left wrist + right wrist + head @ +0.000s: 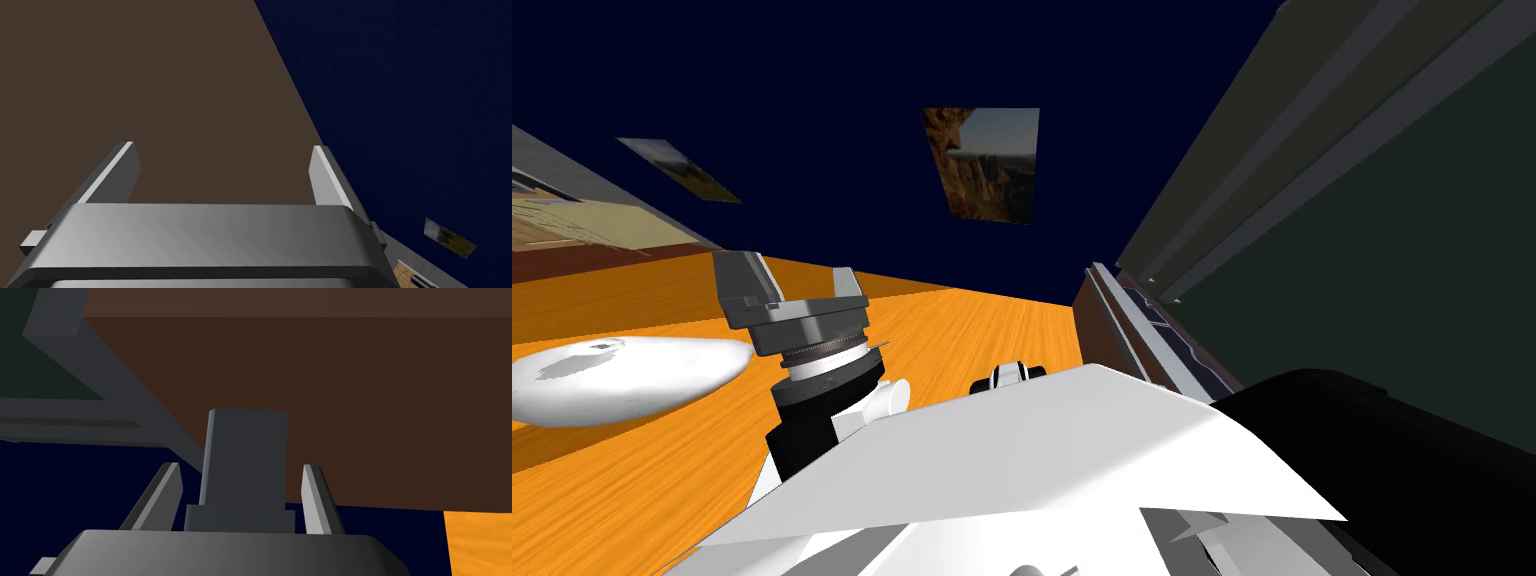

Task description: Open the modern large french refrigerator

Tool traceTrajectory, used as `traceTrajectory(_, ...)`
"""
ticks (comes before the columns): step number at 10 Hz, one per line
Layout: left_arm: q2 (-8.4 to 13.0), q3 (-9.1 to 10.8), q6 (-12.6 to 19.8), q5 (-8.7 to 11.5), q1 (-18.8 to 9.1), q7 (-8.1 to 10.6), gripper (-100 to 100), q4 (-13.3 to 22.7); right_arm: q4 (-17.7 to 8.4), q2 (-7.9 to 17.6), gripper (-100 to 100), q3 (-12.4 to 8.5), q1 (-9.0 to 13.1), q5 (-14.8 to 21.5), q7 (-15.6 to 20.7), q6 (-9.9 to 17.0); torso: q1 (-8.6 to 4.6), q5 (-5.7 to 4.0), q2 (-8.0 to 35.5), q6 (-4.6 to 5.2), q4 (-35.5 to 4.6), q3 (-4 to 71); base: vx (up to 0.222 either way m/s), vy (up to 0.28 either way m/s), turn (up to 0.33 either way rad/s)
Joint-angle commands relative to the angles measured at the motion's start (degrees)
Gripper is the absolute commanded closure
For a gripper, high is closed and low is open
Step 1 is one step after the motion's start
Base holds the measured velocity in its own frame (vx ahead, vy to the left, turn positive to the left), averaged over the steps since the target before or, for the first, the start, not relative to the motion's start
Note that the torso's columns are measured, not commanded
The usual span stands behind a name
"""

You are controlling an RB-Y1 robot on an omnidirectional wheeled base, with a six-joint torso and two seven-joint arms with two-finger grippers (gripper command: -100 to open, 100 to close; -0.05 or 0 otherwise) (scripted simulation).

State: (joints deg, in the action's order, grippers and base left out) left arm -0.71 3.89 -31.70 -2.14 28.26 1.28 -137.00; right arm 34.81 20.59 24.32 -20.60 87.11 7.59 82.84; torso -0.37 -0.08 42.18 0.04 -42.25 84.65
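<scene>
Straddling the grey handle [245, 453] of the refrigerator [1372, 230], on the robot's right, the right gripper [241, 469] is seen open; the left gripper [795, 272] is spread, empty. A heavy, stiff pull is expected, best taken at that handle.

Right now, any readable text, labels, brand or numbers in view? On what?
None readable.
The wall picture: a landscape, no writing.
The dark grey bar between the jaws of the right gripper: no label or brand.
The brown panel behind it: blank.
</scene>
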Motion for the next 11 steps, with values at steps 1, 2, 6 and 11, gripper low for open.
traceTrajectory(1, -0.01, -0.01, 0.0, 0.0, 0.0, 0.0, 0, 0.0, 0.74, 0.08, 100, -0.7, 0.05, -0.72, 1.03, -0.39, 0.35, -0.1, -0.05, -0.09, 0.0, -0.07, 0.043, 0.211, 0.063)
traceTrajectory(2, -0.01, -0.01, 0.0, 0.0, 0.0, 0.0, 0, 0.0, 1.19, 0.12, 100, -1.11, 0.08, -1.16, 1.65, -0.62, 0.44, -0.12, -0.08, -0.09, 0.02, -0.08, 0.062, 0.201, 0.077)
traceTrajectory(6, 0.0, 0.0, 0.0, 0.0, 0.0, 0.0, 0, 0.0, 2.17, 3.13, -100, -2.09, -1.04, -2.65, 1.06, -2.99, 0.03, 0.05, 0.18, -0.07, -0.05, -0.1, 0.029, 0.116, 0.035)
traceTrajectory(11, 0.0, 0.0, 0.0, 0.0, 0.0, 0.0, 0, 0.0, 3.87, 9.46, -100, -3.81, -2.97, -5.3, -0.34, -7.9, 0.44, 0.2, 0.08, -0.05, -0.04, -0.02, -0.002, 0.133, 0.035)
